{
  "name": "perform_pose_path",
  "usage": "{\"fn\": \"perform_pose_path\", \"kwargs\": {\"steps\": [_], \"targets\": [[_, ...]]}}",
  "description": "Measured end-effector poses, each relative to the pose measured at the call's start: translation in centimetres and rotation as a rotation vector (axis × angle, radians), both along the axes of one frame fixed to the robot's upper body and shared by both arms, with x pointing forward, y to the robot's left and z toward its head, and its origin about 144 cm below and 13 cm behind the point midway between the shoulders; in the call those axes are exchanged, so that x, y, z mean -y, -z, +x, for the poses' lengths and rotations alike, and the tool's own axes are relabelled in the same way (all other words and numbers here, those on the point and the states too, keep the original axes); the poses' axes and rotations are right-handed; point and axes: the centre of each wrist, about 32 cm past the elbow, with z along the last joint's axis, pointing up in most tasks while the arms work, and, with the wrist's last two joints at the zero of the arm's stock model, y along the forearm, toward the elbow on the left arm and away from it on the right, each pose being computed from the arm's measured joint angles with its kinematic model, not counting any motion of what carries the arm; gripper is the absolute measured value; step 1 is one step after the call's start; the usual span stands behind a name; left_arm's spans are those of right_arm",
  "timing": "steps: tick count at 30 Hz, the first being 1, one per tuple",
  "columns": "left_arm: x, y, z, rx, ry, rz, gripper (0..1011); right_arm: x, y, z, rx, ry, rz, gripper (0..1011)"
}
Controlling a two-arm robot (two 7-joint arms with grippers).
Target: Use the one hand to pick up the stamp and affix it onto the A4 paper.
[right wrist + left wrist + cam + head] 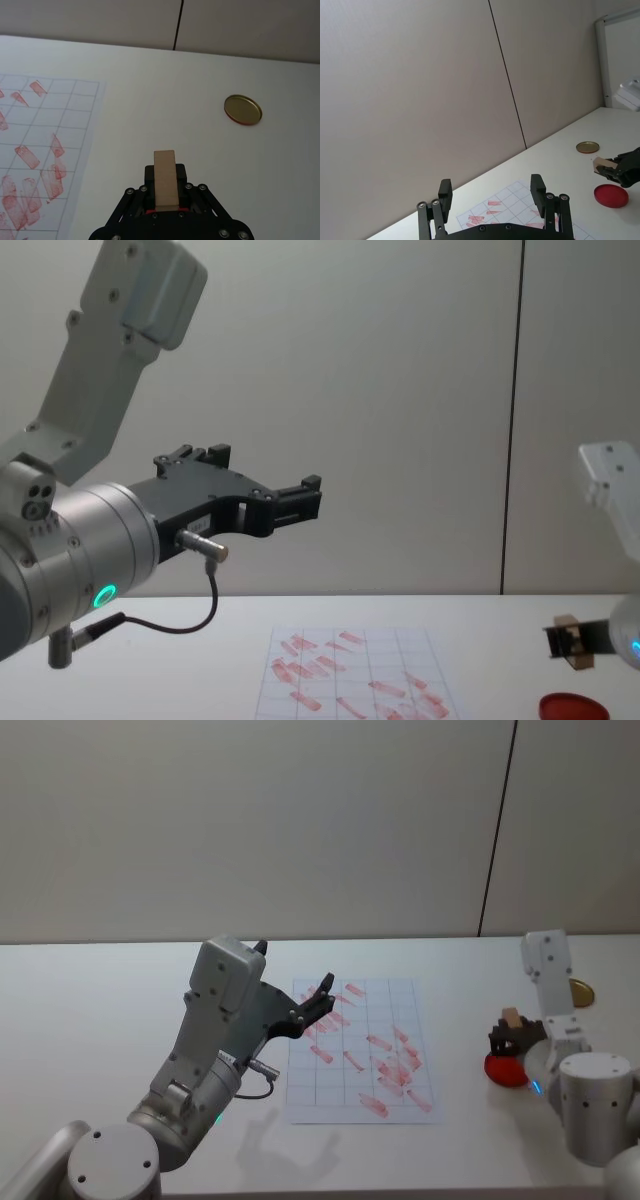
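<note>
The stamp, a small tan wooden block, stands upright between the black fingers of my right gripper, which is shut on it. Stamp and gripper hover just above a round red dish at the right of the table. In the right wrist view the stamp sits in the closed jaws, with the A4 paper off to one side. The A4 paper, gridded and covered with red marks, lies at the table's centre. My left gripper hangs open, raised above the paper's left part.
A gold-coloured round disc lies on the white table behind the right arm. The red dish rests near the table's right front. A bare strip of table separates the paper's right edge from the dish.
</note>
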Motion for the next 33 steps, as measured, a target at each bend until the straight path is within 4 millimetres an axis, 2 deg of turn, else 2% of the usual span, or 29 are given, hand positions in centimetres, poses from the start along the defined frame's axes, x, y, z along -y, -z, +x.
{"fn": "perform_pose_path", "kwargs": {"steps": [10,29,33], "targets": [[0.0,0.0,0.0,0.000,0.000,0.000,993,0.8,0.9,0.5,-0.050,0.014,0.007,220],[0.0,0.0,0.0,0.000,0.000,0.000,993,1.1,1.9,1.4,-0.109,-0.001,0.041,221],[0.0,0.0,0.0,0.000,0.000,0.000,993,1.1,1.9,1.4,-0.115,-0.005,0.047,305]]}}
